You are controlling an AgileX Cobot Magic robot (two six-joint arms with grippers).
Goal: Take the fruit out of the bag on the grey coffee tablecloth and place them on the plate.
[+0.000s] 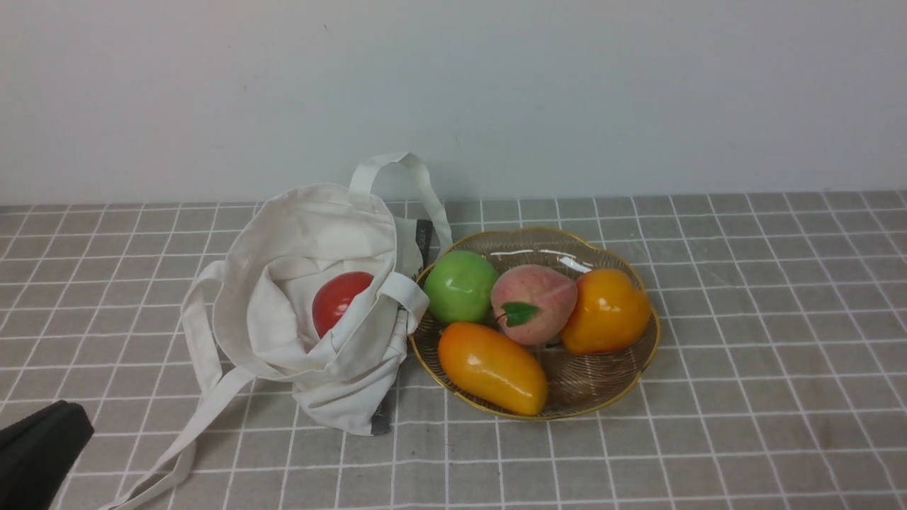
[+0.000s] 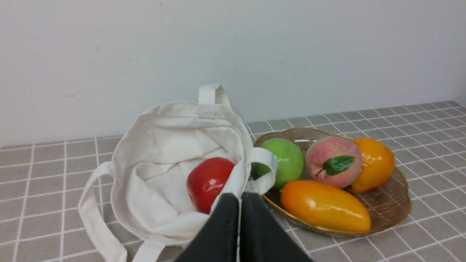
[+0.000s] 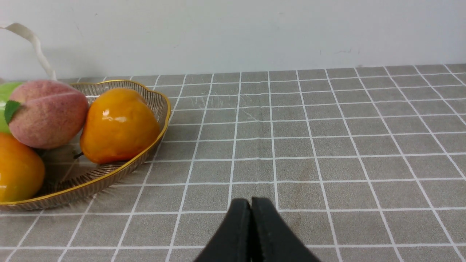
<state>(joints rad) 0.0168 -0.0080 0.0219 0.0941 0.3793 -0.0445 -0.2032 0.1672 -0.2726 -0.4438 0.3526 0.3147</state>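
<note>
In the front view, the off-white canvas bag (image 1: 305, 212) slouches left of centre on the grey-brown gridded tablecloth (image 1: 744, 340), its mouth gaping. The glossy red fruit (image 1: 339, 301) lies inside it, partly hidden by a fold of canvas. The pink peach (image 1: 535, 303), with its green leaf (image 1: 519, 313), rests near the middle of the ribbed, gold-rimmed plate (image 1: 588, 382), just right of the bag. Around it on the plate sit a green apple (image 1: 462, 287) and two orange fruits (image 1: 494, 368). The left claw (image 2: 239, 198) is clenched with nothing in it; the right claw (image 3: 251, 202) is also closed and holds nothing.
</note>
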